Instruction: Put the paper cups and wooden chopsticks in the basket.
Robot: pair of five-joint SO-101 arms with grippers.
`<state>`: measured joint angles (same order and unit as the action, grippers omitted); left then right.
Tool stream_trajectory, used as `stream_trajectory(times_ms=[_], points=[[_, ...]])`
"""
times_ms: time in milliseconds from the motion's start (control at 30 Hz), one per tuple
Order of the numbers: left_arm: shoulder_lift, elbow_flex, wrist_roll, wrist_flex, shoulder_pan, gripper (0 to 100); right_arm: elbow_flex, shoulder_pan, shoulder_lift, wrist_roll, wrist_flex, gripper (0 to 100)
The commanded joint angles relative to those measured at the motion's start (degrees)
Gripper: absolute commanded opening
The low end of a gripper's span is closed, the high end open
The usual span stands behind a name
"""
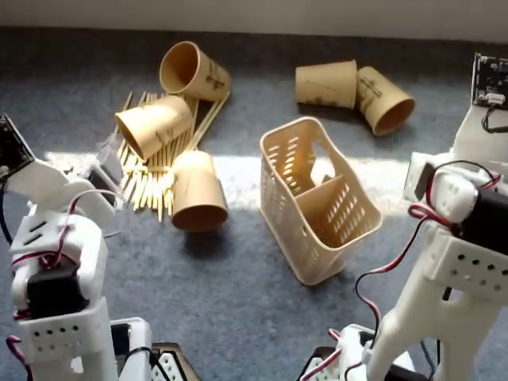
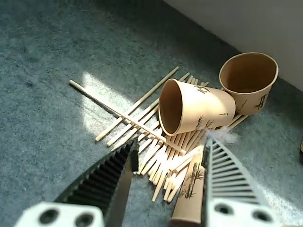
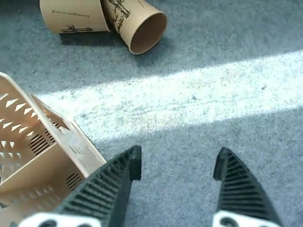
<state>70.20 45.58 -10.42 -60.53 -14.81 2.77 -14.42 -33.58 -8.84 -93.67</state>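
Note:
A cream plastic basket [image 1: 279,208] stands in the middle of the grey carpet, tilted. Left of it, three paper cups [image 1: 194,71] [image 1: 155,125] [image 1: 197,192] lie on a pile of wooden chopsticks [image 1: 155,176]. Two more cups [image 1: 327,83] [image 1: 383,99] lie on their sides behind the basket. My left gripper [image 2: 170,156] hangs open over the chopsticks [image 2: 142,125], between a lying cup [image 2: 194,106] and another cup [image 2: 189,189] by one finger. My right gripper [image 3: 178,163] is open above bare carpet beside the basket [image 3: 71,137], with nothing between its fingers.
A bright sunlit strip [image 1: 238,171] crosses the carpet. A pale wall [image 1: 254,14] runs along the far edge. Both arm bases [image 1: 59,317] [image 1: 444,309] stand at the near edge, and bare carpet lies between them in front of the basket.

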Motion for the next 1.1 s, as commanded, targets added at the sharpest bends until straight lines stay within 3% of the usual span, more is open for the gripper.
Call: stream_trajectory(times_ms=[0,167,233,400,633,867,1067], points=[[2.95,-4.62,-0.88,-9.23,4.0,23,-22.37,-1.01,-11.74,0.79,12.26,24.9],[2.95,-6.55,-0.97,-15.82,7.69,23,-61.41,-4.97,-30.37,-1.23,36.7,24.9],[2.95,-6.46,-2.73,-17.93,7.96,23,-70.02,-9.1,-37.76,-4.4,42.42,24.9],[2.95,-6.37,-10.46,-21.98,7.34,23,-74.95,-13.67,-48.92,-8.97,36.79,24.9],[2.86,-1.45,-13.01,-22.42,7.34,24,-78.55,-13.58,-53.85,-9.85,32.13,24.9],[2.86,9.89,-20.31,-13.54,7.08,24,-81.89,-14.11,-55.34,-9.85,31.87,24.9],[-4.26,7.25,-20.57,-9.41,7.43,24,-84.18,-12.97,-55.34,-9.85,27.03,24.9]])
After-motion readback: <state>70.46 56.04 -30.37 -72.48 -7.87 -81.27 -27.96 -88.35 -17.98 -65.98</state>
